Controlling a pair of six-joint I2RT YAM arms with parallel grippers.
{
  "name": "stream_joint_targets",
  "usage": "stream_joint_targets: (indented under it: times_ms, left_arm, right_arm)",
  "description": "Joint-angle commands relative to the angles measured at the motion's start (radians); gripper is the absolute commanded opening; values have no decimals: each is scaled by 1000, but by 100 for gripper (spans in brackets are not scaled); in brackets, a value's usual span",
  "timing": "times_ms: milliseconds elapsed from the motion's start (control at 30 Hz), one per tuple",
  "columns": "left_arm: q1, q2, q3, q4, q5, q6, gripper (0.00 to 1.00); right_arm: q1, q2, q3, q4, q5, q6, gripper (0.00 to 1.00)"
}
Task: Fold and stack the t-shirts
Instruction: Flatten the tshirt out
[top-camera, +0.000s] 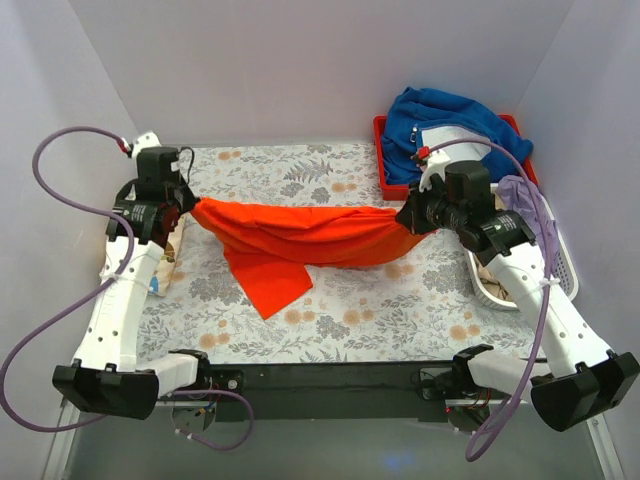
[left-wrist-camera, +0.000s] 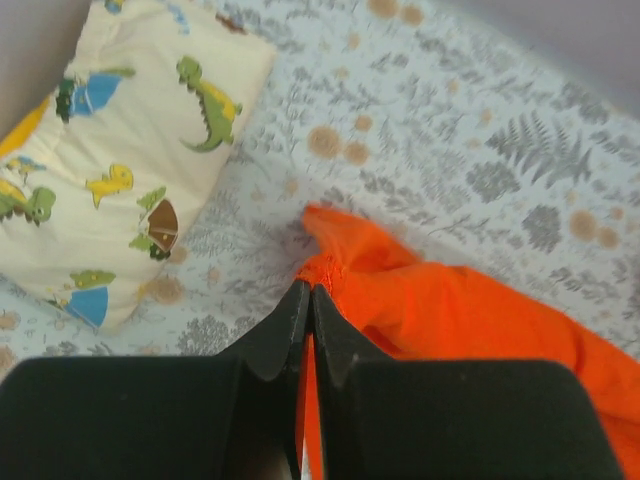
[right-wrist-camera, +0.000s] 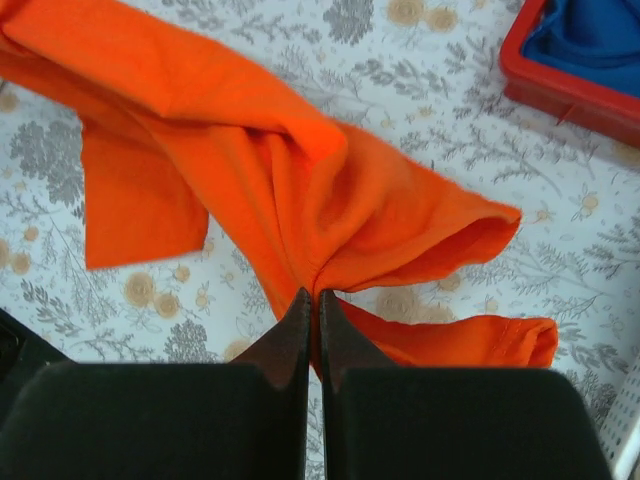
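Top external: orange shirt is pinched, bunched, by left gripper and right gripper; thin grips could be pulled loose by stretching.

A lab test cell: plain white walls enclose a floral-clothed table.
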Motion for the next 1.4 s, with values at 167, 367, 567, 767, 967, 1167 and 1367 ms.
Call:
stream_joint_targets:
  times_ms: [167,367,567,767,967,1167,1367]
  left_arm:
    - [0,-109,-306,236,23,-31,6]
    - [1,17,-205,261,57,3,0]
    - [1,12,-113,269,52,25,0]
    - [1,96,-158,286,221,17,36]
    - [1,293,-168,385,307,6,39]
    - [1,497,-112,463,338,17,40]
    - [3,636,-67,531,347,68,41]
  right_arm:
    - [0,-39,-205,148,5,20,1]
    - [0,56,-165,183,-9,10,1]
    - [0,67,-90,185,-42,7,1]
    - [1,30,-151,131,-205,22,2]
    - [3,-96,-225,136,-69,37,53]
    - [3,-102,-198,139,33,27,62]
    - [3,-36,-196,153,37,16,63]
